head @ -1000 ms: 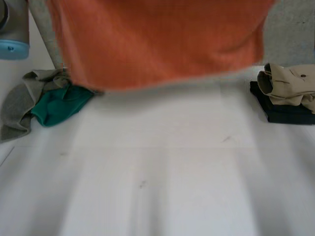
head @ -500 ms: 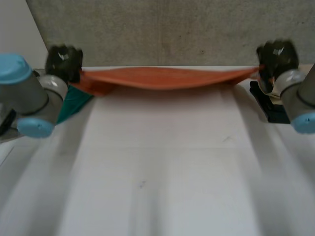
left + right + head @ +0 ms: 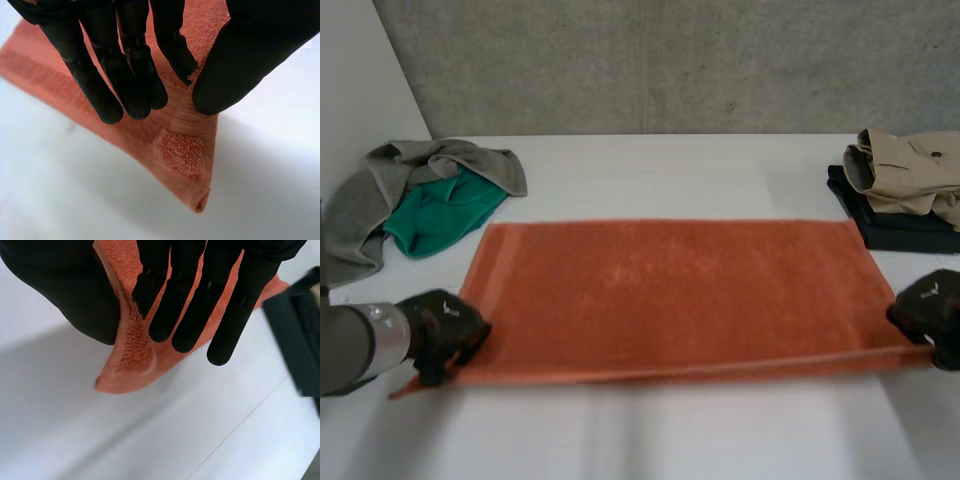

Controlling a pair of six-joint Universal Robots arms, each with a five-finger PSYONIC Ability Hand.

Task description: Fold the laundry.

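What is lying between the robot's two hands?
In the head view, the orange towel lies spread on the table; its near edge runs from the left hand to the right hand, each pinching a near corner.

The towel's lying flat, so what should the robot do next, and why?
Probably lift both near corners and carry them toward the far edge. The orange towel lies flat on the table, and the left hand and right hand each pinch a near corner, so folding it in half looks ready.
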